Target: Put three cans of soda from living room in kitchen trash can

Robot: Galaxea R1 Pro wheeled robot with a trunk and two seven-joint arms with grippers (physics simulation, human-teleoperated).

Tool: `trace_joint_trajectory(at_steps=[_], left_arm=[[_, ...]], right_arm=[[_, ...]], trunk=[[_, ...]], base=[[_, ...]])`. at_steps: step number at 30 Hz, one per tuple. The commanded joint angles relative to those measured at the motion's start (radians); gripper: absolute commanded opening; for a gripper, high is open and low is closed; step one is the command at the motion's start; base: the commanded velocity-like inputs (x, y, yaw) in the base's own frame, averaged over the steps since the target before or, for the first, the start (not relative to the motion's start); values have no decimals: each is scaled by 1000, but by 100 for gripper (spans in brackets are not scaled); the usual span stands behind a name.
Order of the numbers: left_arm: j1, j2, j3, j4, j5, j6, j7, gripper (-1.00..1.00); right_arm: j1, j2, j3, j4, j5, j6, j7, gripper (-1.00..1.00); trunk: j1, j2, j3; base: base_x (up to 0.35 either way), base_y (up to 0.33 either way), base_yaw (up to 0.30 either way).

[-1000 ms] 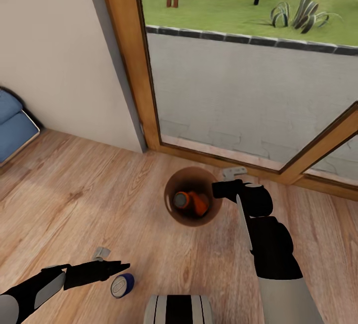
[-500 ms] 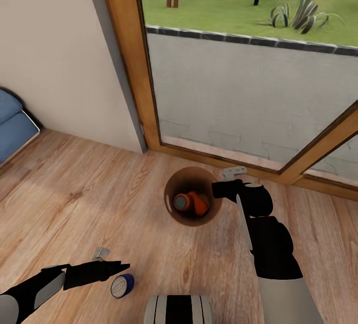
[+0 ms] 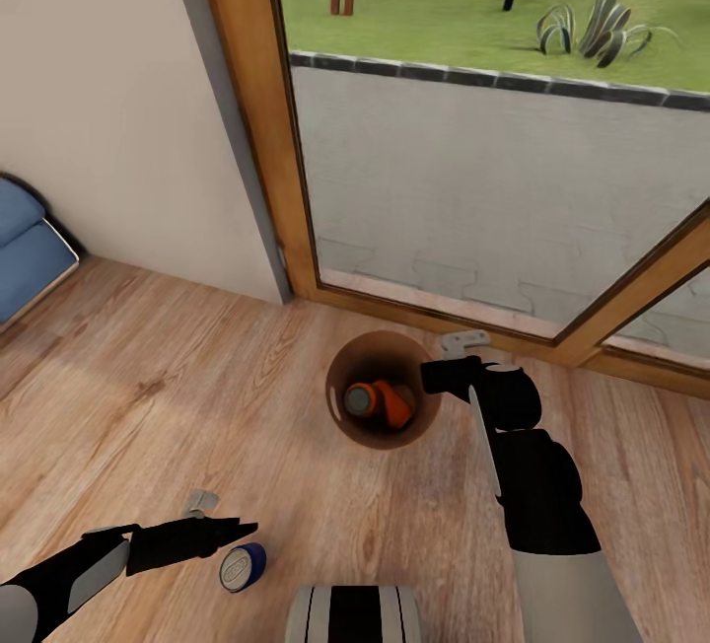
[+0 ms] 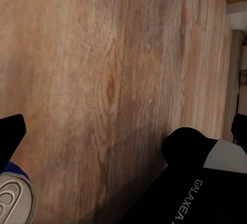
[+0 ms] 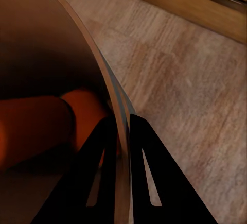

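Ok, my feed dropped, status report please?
Right pincer shut on bin rim. Orange cans inside. Left pincer beside blue can on floor, grip unclear. Nothing in the way.

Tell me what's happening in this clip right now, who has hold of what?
The right gripper is shut on the rim of the trash can, one finger inside the wall and one outside. The bin stands on the wood floor by the glass door. Orange cans lie inside it, though I can't tell how many. A dark blue can lies on the floor next to the left gripper, which isn't holding it; whether that gripper is open is unclear.
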Motion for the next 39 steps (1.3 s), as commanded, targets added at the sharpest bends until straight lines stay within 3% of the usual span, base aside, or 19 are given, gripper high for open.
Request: trace_joint_trajectory(at_steps=[1, 21, 24, 26, 27, 29, 32, 36, 39], left_arm=[[0, 0, 0, 0, 0, 0, 0, 100], [0, 0, 0, 0, 2, 3, 0, 100], [0, -3, 1, 36, 5, 9, 14, 100], [0, -5, 2, 64, 10, 17, 50, 100], [0, -6, 4, 89, 16, 43, 151, 100], [0, -11, 4, 97, 18, 87, 269, 100], [0, -34, 5, 99, 18, 121, 378, 100], [0, -61, 5, 100, 16, 165, 428, 100], [0, -64, 4, 100, 16, 171, 432, 100]], right_arm=[[0, 0, 0, 0, -20, 2, 4, -100], [0, 0, 0, 0, -20, 2, 4, -100], [0, -1, 0, 0, -20, 2, 4, -100], [0, 0, 0, 0, -20, 2, 4, -100], [0, -1, 0, 0, -20, 2, 4, -100], [1, 0, 0, 0, -20, 2, 3, -100], [0, 0, 0, 0, -20, 2, 3, -100], [1, -1, 0, 0, -20, 2, 4, -100], [0, -1, 0, 0, -20, 2, 4, -100]], trunk=[[0, 0, 0], [0, 0, 0], [0, 0, 0], [0, 0, 0], [0, 0, 0], [0, 0, 0], [0, 0, 0], [0, 0, 0], [0, 0, 0]], base=[[0, 0, 0], [0, 0, 0], [0, 0, 0], [0, 0, 0], [0, 0, 0], [0, 0, 0], [0, 0, 0], [0, 0, 0], [0, 0, 0]])
